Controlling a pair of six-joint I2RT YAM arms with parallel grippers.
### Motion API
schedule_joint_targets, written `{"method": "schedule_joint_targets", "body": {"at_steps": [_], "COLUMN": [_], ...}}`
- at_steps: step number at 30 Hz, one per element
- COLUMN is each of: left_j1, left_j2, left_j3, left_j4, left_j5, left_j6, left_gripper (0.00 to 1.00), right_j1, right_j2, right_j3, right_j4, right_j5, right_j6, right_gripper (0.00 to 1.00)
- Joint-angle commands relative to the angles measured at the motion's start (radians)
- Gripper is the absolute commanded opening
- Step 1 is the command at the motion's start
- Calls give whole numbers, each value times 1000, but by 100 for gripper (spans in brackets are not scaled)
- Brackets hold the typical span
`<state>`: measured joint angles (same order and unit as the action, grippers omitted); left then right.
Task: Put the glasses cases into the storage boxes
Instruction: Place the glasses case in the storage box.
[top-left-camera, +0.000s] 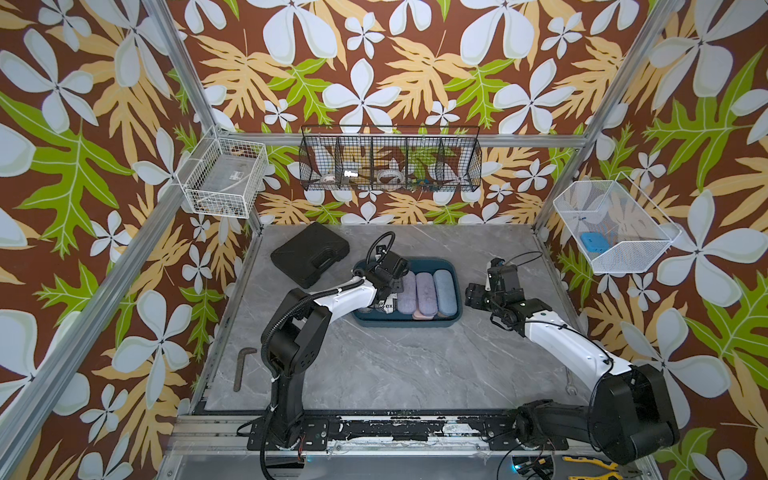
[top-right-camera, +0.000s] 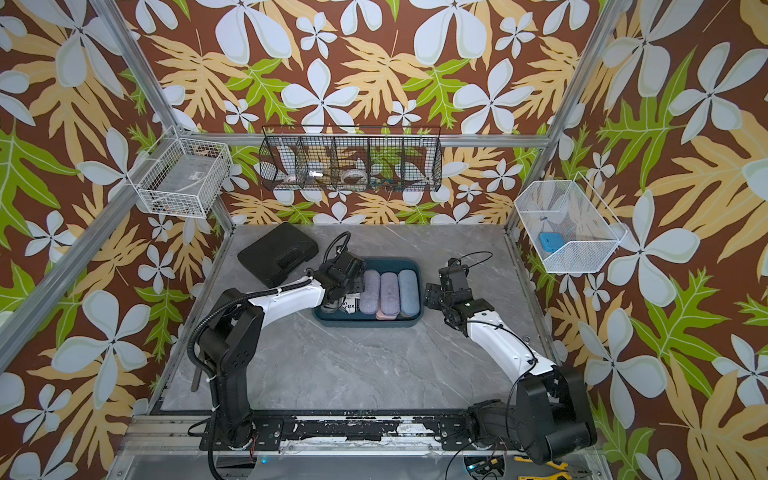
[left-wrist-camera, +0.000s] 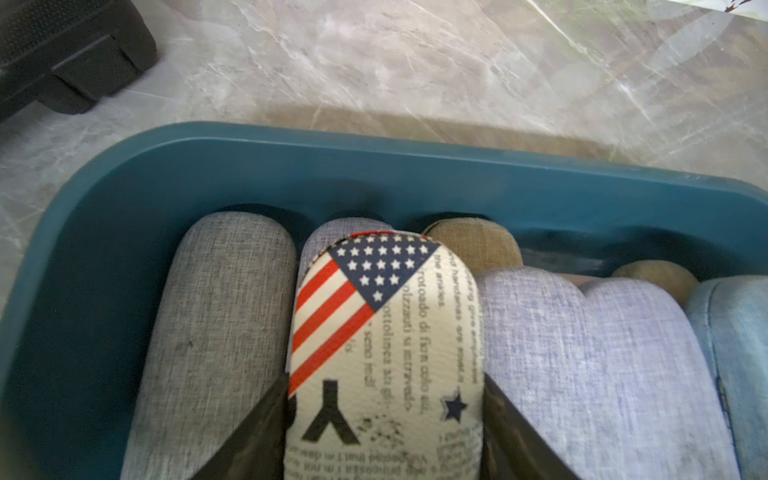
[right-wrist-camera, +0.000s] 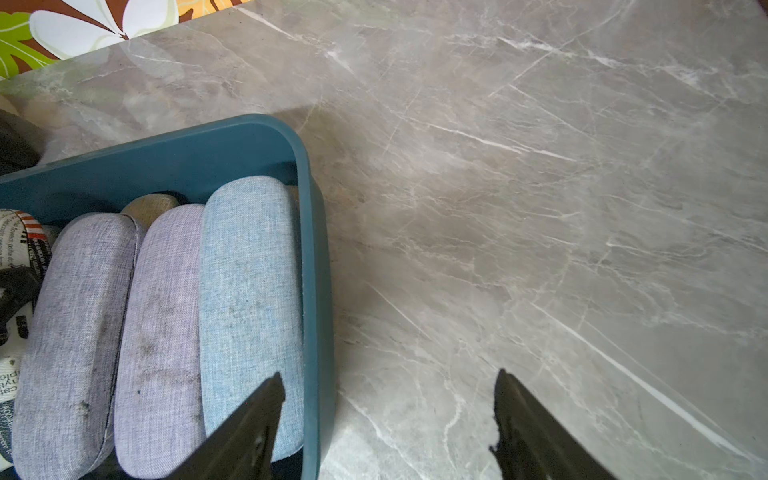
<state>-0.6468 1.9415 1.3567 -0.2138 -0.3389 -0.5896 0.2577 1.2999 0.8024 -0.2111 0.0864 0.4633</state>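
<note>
black moulded case (top-left-camera: 309, 253) — far left | bent metal bar (top-left-camera: 240, 370) — left edge

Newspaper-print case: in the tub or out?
In: the newspaper-print case sits inside the teal tub, between grey case and lavender case, left gripper opening around it.

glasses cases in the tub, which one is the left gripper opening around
The newspaper-print case with the flag corner, the left gripper opening around it; all the others are plain fabric.

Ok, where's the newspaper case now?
Left wrist view: newspaper case inside the teal tub, between a grey case and a lavender case, the left tool opening around it.
</note>
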Motion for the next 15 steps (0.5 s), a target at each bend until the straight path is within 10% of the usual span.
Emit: {"method": "schedule_joint_targets", "body": {"at_steps": [1,15], "left_j1": [1,1], "left_j2": [4,-142], "left_j3": [10,19], "left_j4": [-8,-45], "left_j5": [-9,-48], "left_j6": [2,17], "left_gripper": [68,77], "right_j1": [2,2], "right_j2": [2,-4], "right_j3": [1,8], "right_j4": [10,6], "right_j5": [18,37], "right_j6": [-3,-8], "right_gripper": [79,79]}}
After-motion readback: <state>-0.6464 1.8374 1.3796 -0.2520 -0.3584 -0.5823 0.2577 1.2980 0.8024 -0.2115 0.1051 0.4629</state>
